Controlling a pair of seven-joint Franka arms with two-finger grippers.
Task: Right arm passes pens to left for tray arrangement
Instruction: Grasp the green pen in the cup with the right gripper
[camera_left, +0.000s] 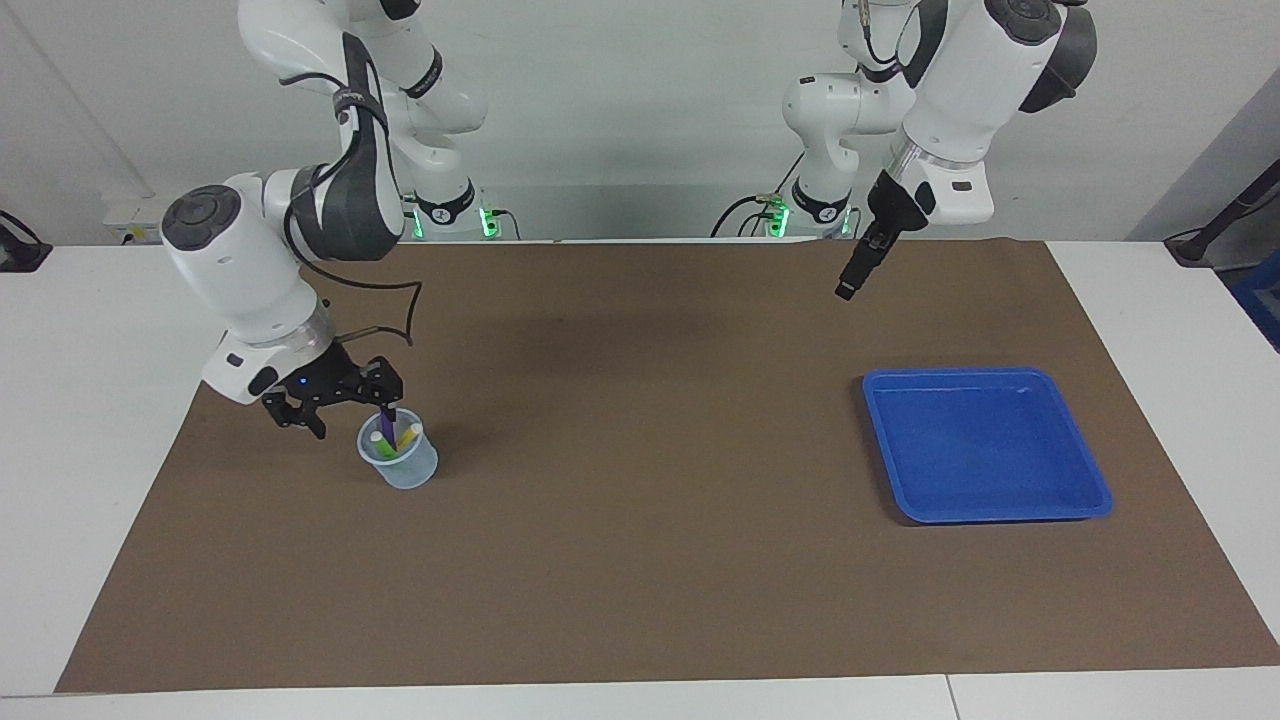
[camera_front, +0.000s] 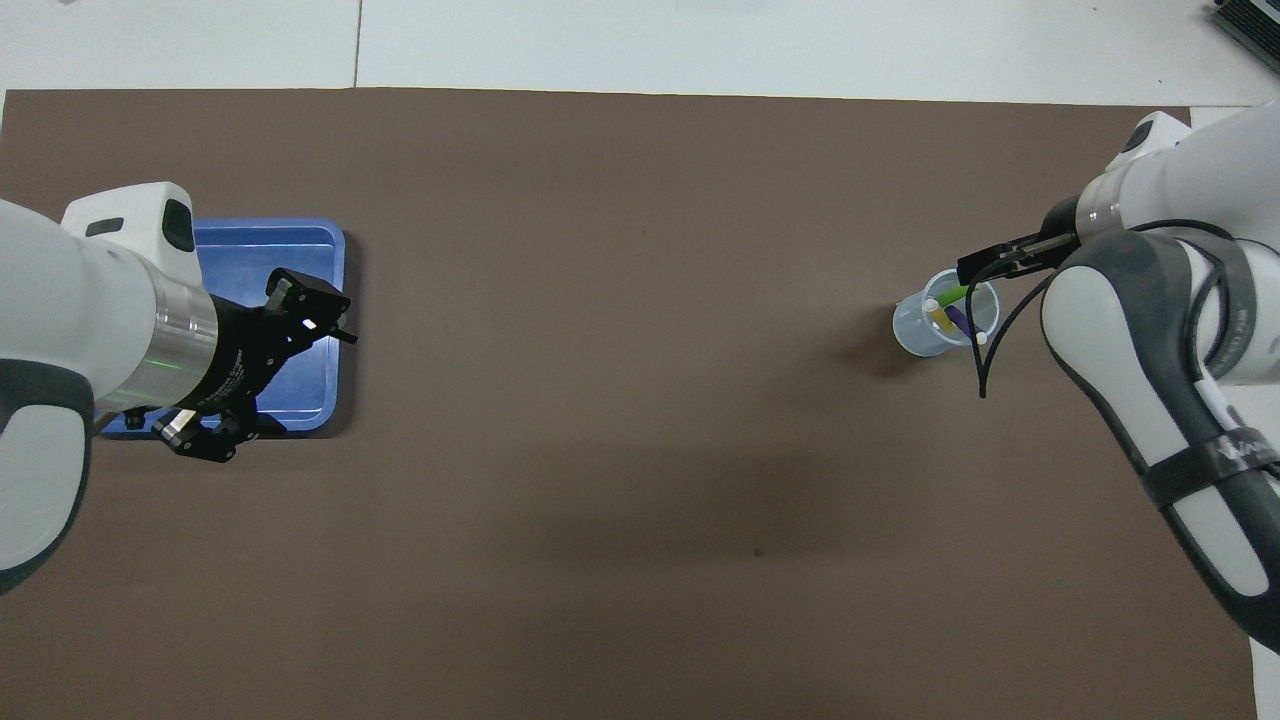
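Closest to the robots' end, the left tool (camera_left: 848, 287) waits high above the brown mat (camera_left: 640, 560), up over the stretch toward the left arm's end. Its jaws are spread wide and hold nothing. The right tool (camera_left: 352, 420) is well above the mat toward the right arm's end of the surface (camera_left: 100, 450). It is wide open and empty too, with one finger above the cup's rim and the other hanging outside the clear cup (camera_left: 405, 472). That offset is what matters: the pens lie a little to one side of the tool's middle, toward the left arm's end, so I judge the tool must slide that way to bring a pen between its fingers before closing. All three pens stand in the cup, long axes close to upright and leaning apart, with the green pen (camera_left: 381, 443) and yellow pen (camera_left: 408, 436) sitting lower than the purple one. The right arm is plainly the nearer one to them. The blue tray (camera_left: 985, 516) lies well apart from the cup, toward the left arm's end, with no pen in it.
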